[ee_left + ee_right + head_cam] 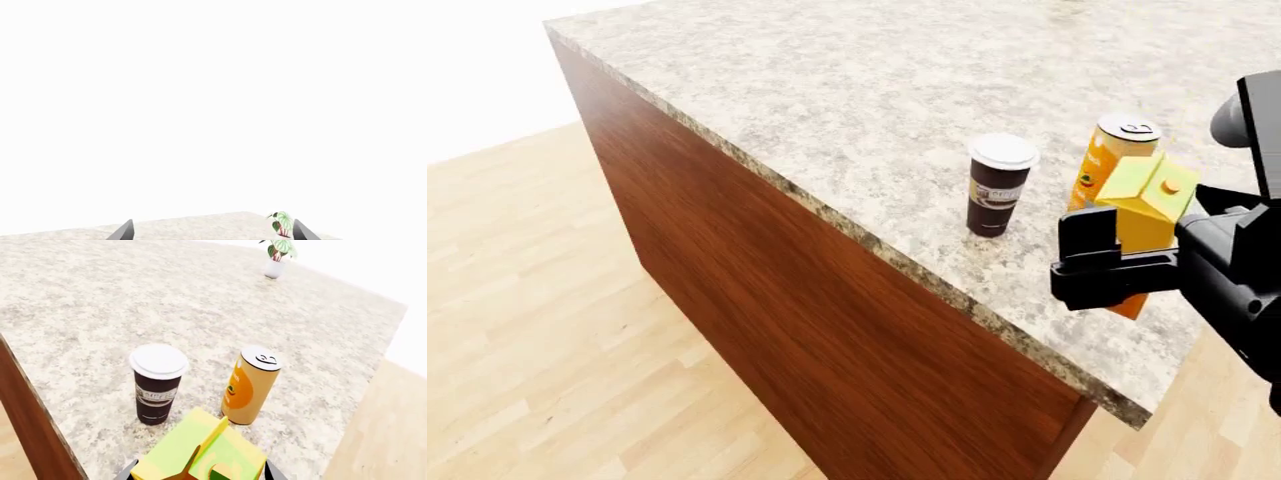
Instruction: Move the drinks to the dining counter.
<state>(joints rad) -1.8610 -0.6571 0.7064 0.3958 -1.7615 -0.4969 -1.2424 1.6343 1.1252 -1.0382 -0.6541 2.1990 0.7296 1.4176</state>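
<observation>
Presently the right arm is seen reaching in from the head view's right edge, its black right end effector (1110,262) held level over the near corner of the table (827,110), a granite-topped island with dark reddish wood sides. The jaws are clenched on either side of the juice carton (1145,205), which stands upright between them; whether its base rests on the granite or hangs just above it cannot be told. Three drinks are counted, one of each kind: the carton, one paper cup (1000,185) with a white lid, and one orange can (1113,150) with a silver top. Cup and can are both set upright on the stone, apart from each other, the can just behind the carton and the cup off to its left, near the table's front edge. From the right wrist view the cup (157,383) and can (252,385) are seen side by side beyond the carton's gable (200,452). One potted plant (277,255) is noted at the far edge. The left end effector (212,231) is spread wide, with nothing between its fingers, pointed across the stone toward the plant (282,223).
</observation>
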